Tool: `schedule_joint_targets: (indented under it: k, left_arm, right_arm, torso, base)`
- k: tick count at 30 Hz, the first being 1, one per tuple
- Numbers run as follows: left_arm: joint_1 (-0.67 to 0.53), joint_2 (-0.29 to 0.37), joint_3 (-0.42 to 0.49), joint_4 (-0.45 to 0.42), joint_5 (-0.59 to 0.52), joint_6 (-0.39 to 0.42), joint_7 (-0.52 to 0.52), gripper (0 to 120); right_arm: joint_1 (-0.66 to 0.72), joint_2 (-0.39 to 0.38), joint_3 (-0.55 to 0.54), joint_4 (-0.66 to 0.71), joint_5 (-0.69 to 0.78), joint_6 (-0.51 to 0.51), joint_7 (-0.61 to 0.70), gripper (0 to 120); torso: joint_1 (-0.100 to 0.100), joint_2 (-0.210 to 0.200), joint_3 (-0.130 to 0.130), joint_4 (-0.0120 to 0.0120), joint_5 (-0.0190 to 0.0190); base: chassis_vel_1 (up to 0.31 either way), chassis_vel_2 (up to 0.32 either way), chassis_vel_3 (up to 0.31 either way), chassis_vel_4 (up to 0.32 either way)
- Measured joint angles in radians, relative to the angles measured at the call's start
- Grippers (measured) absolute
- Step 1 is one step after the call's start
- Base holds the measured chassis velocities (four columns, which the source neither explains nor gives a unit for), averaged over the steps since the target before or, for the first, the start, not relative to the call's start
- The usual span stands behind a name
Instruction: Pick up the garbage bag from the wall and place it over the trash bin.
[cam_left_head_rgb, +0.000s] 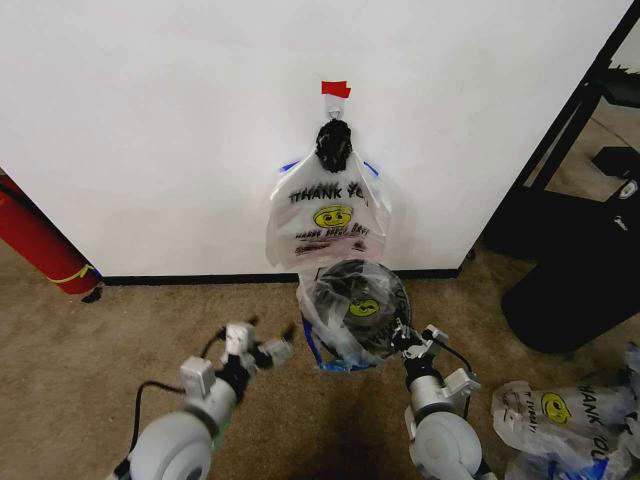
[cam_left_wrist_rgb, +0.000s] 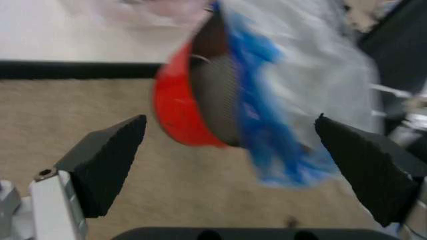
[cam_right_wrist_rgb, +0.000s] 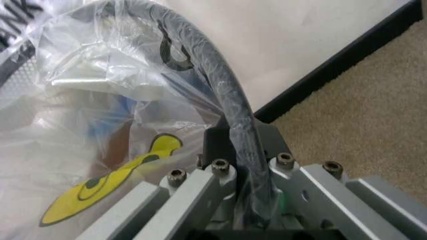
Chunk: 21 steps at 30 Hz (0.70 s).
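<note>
Garbage bag (cam_left_head_rgb: 355, 305): it lay draped over the trash bin (cam_left_head_rgb: 345, 355), its thin plastic covering the rim and its smiley print showing inside the mouth; blue handle strips trailed down the bin's side.
Trash bin: it stood on the carpet (cam_left_head_rgb: 150, 310) just in front of the wall (cam_left_head_rgb: 150, 120), below a second printed bag (cam_left_head_rgb: 328, 215) that hung from the hook (cam_left_head_rgb: 334, 140) under the red tape (cam_left_head_rgb: 336, 89).
Right gripper (cam_left_head_rgb: 405, 340): at the bin's right edge, its fingers were pressed together on the dark rim with the plastic pinched against it.
Left gripper (cam_left_head_rgb: 262, 340): it hung just left of the bin, jaws spread wide and holding nothing, the bin's red base (cam_left_wrist_rgb: 177, 112) ahead of them.
Spare bags (cam_left_head_rgb: 560, 415): more smiley bags lay on the floor to the robot's right.
</note>
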Motion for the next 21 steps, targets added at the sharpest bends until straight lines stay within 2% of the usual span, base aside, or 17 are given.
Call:
schedule_joint_targets:
  k: [7,12,18,19,21]
  left_arm:
    - [-0.019,-0.031,0.055,-0.018,-0.07,0.032,-0.035,100]
    - [-0.034,-0.05,0.063,-0.006,-0.077,0.031,-0.038,100]
    - [-0.054,-0.048,0.064,0.043,-0.053,0.032,-0.039,81]
    - [-0.054,-0.048,0.064,0.043,-0.053,0.032,-0.039,81]
    - [-0.054,-0.045,0.063,0.047,-0.05,0.033,-0.038,70]
  right_arm:
    - [-0.016,-0.01,0.006,0.026,0.01,0.008,0.001,0]
    - [-0.023,-0.012,0.004,0.031,0.008,0.008,-0.006,0]
    - [-0.024,-0.007,-0.009,0.048,0.005,0.006,-0.01,0]
    - [-0.024,-0.007,-0.009,0.048,0.005,0.006,-0.01,0]
    - [-0.023,-0.006,-0.012,0.051,0.001,0.003,-0.01,0]
  torso:
    - [0.0,0.0,0.0,-0.0002,-0.0003]
    - [0.0,0.0,0.0,-0.0002,-0.0002]
    - [0.0,0.0,0.0,-0.0001,-0.0003]
    - [0.0,0.0,0.0,-0.0001,-0.0003]
    - [0.0,0.0,0.0,0.0,-0.0003]
  base:
    - [0.0,0.0,0.0,0.0]
    - [0.0,0.0,0.0,0.0]
    - [0.0,0.0,0.0,0.0]
    - [0.0,0.0,0.0,0.0]
    - [0.0,0.0,0.0,0.0]
